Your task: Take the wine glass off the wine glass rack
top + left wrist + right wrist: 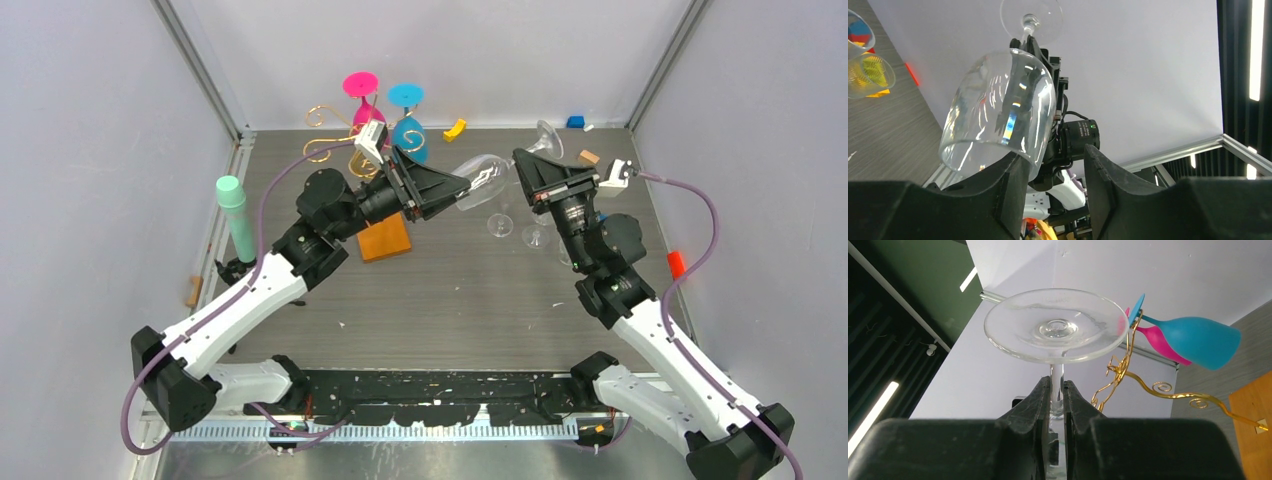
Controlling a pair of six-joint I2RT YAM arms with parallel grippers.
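Note:
A clear wine glass (482,180) lies on its side in the air between my two arms, off the rack. My right gripper (522,168) is shut on its stem (1057,385), just below the round foot (1057,330). My left gripper (455,190) is open. The bowl (998,110) lies over its left finger (1013,185), and the other finger (1103,185) stands apart with the glass's rim between them. The gold wire wine glass rack (330,135) stands at the back left on its orange base (385,238). A pink glass (360,90) and a blue glass (407,115) hang on it.
Several small clear glasses (500,222) (535,235) stand on the table under the held glass. A mint-green cylinder (236,215) stands at the left. Small yellow (455,128), blue (575,122), brown (589,157) and red (677,263) pieces lie at the back and right.

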